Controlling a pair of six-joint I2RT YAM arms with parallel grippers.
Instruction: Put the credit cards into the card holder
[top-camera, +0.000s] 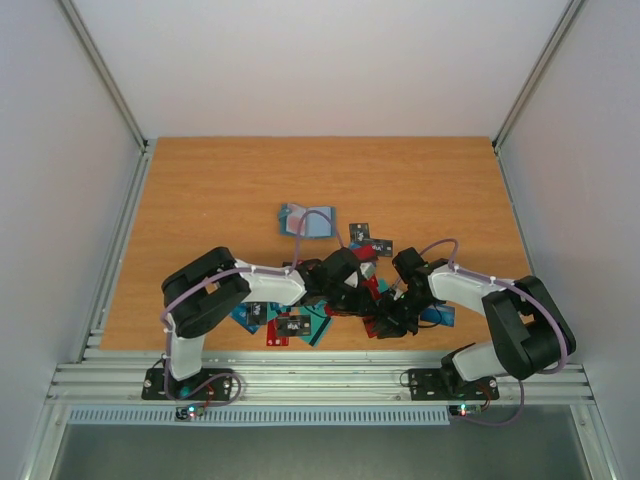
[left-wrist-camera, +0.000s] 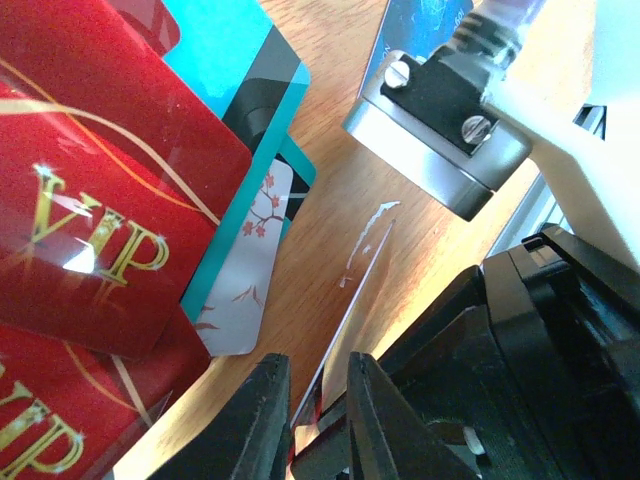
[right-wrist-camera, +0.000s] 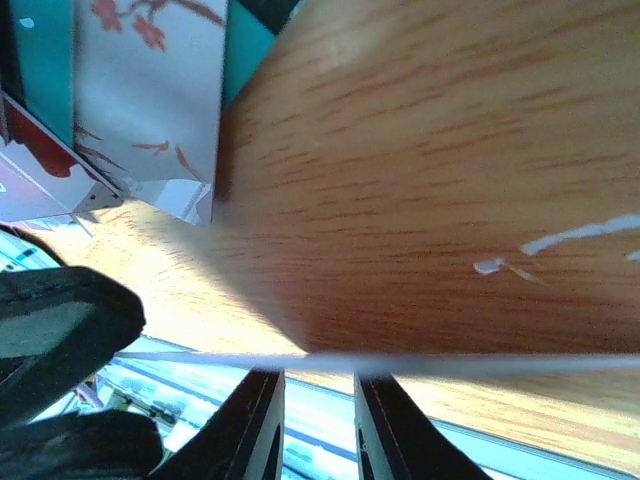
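The card holder (top-camera: 306, 220) lies open and flat behind the arms, dull teal-blue. Credit cards lie scattered near the front: red VIP cards (left-wrist-camera: 90, 200), a teal card with a white blossom panel (left-wrist-camera: 250, 250), black cards (top-camera: 370, 238), and teal and red ones (top-camera: 285, 325). My left gripper (left-wrist-camera: 320, 365) is slightly open around a thin glossy card (left-wrist-camera: 365, 260) that stands on edge above the table. My right gripper (right-wrist-camera: 320, 378) is slightly open, its tips just under that card's edge (right-wrist-camera: 450, 362). Both grippers meet over the pile (top-camera: 372, 305).
The right arm's silver wrist fitting (left-wrist-camera: 440, 130) and black gripper body (left-wrist-camera: 520, 370) crowd the left gripper's right side. The aluminium rail (top-camera: 320, 375) runs along the table's near edge. Bare wood (top-camera: 250, 180) lies round the card holder.
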